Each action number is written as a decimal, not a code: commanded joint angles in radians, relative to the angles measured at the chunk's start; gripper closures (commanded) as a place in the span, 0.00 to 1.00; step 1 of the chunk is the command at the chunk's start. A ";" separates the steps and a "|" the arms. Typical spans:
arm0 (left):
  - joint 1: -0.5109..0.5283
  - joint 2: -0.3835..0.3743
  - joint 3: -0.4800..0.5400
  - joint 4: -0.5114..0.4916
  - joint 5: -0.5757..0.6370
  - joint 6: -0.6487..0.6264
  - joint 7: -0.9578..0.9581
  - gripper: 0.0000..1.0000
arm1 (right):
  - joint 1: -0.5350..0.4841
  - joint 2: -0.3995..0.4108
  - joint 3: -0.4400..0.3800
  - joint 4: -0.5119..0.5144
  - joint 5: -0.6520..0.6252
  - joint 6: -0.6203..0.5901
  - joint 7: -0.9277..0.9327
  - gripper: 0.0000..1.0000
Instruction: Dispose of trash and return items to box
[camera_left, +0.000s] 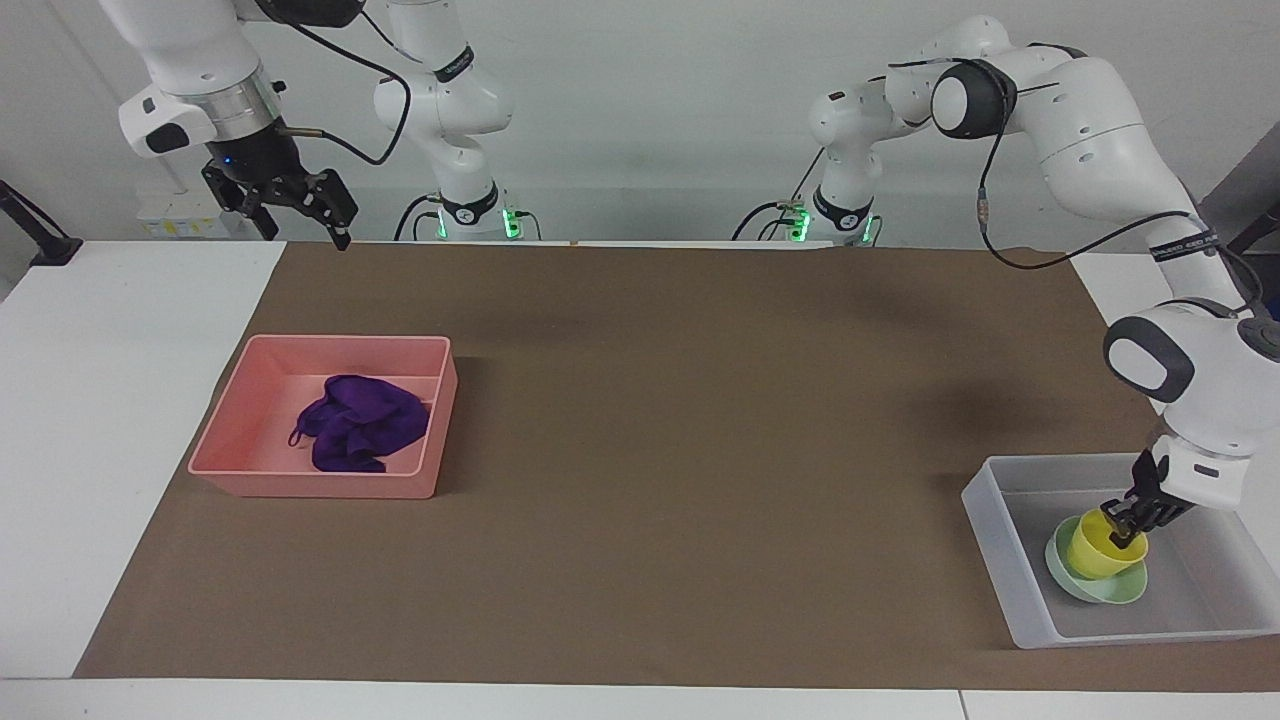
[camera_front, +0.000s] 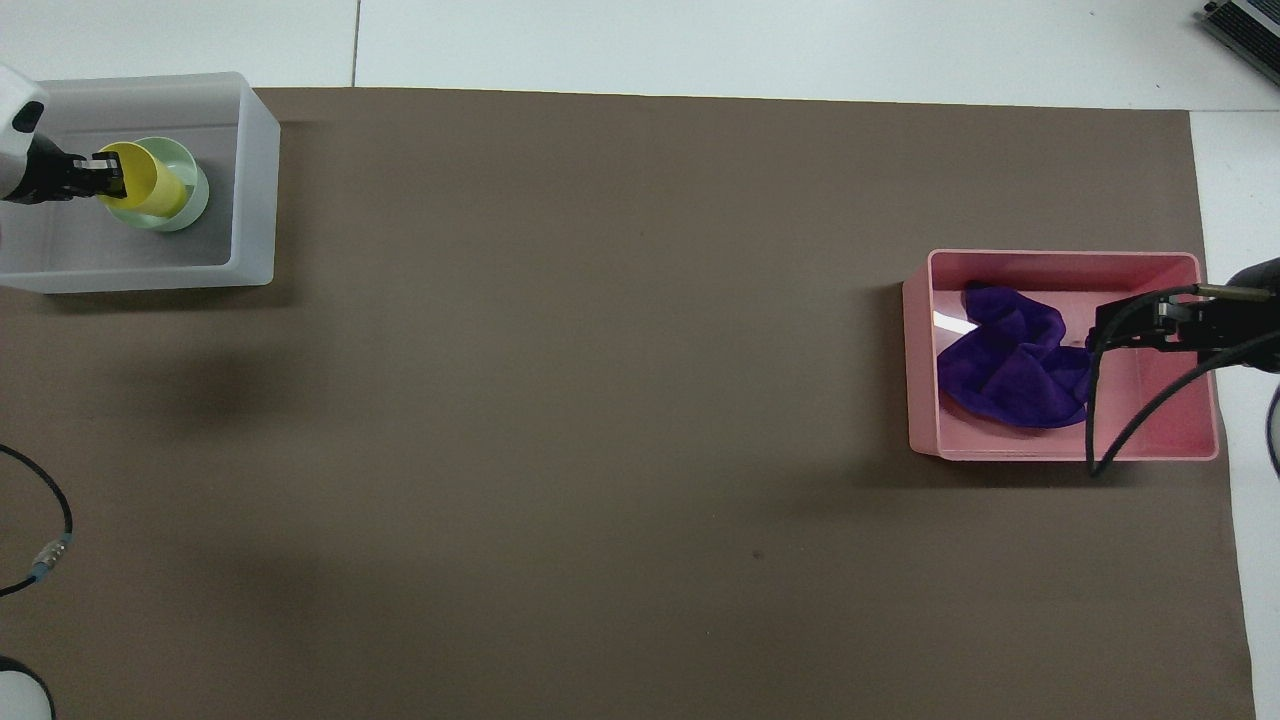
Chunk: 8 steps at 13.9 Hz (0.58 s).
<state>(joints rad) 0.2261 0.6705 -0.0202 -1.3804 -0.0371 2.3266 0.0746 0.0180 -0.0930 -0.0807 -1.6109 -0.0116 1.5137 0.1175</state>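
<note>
The deep-purple rag (camera_left: 355, 435) lies crumpled in the pink tray (camera_left: 320, 487); the overhead view shows the rag (camera_front: 1015, 370) in the tray (camera_front: 920, 350) too. My right gripper (camera_left: 300, 225) is open and empty, raised high above the tray's robot-side edge, and shows in the overhead view (camera_front: 1125, 328). The yellow cup (camera_left: 1098, 548) stands in the mint-green bowl (camera_left: 1100, 592) inside the translucent box (camera_left: 1000, 550). My left gripper (camera_left: 1128, 522) is starting to open at the cup's rim. From overhead, the left gripper (camera_front: 108, 175), cup (camera_front: 150, 185), bowl (camera_front: 192, 195) and box (camera_front: 255, 180) also show.
A brown mat (camera_left: 700, 450) covers the table between the tray and the box. A black cable with a connector hangs from the left arm.
</note>
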 joint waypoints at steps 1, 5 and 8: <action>-0.008 -0.032 0.006 -0.022 -0.004 -0.041 0.013 0.28 | -0.009 -0.001 0.007 -0.009 0.005 -0.009 -0.006 0.00; -0.017 -0.110 0.006 -0.015 -0.003 -0.081 0.019 0.00 | -0.003 -0.008 0.007 -0.027 0.004 0.005 -0.024 0.00; -0.060 -0.245 0.000 -0.076 -0.007 -0.153 0.020 0.00 | 0.000 -0.010 0.007 -0.032 -0.022 0.014 -0.025 0.00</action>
<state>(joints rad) 0.2002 0.5394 -0.0301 -1.3756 -0.0371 2.2276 0.0816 0.0208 -0.0923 -0.0768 -1.6238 -0.0183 1.5133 0.1125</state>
